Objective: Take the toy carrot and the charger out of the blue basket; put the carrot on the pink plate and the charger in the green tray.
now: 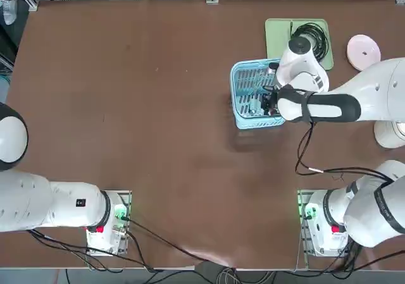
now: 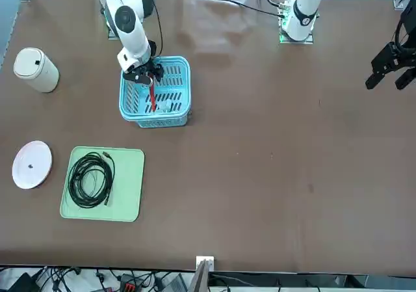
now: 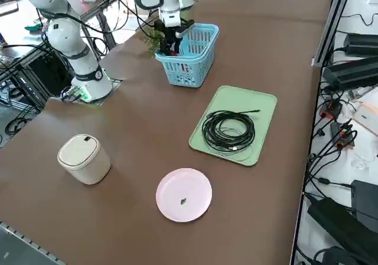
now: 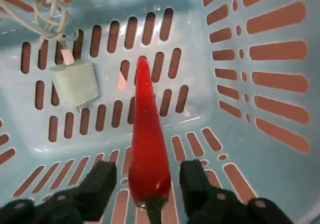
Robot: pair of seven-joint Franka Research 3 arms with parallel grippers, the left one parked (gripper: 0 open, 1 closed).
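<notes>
Right gripper point(image 4: 148, 181) down in the blue basket point(image 4: 260, 84), fingers apart astride the toy carrot point(image 4: 146, 144); charger point(image 4: 75, 84) at ten o'clock.

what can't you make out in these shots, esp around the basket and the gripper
- Toy carrot: its leafy end is cut off by the right wrist view's edge between the right gripper fingers; whether the pads touch it is unclear.
- Charger: its cord runs off that view's edge; in the top view the arm covers much of the blue basket.
- Small dark mark on the pink plate: too small to identify, right side view.
</notes>
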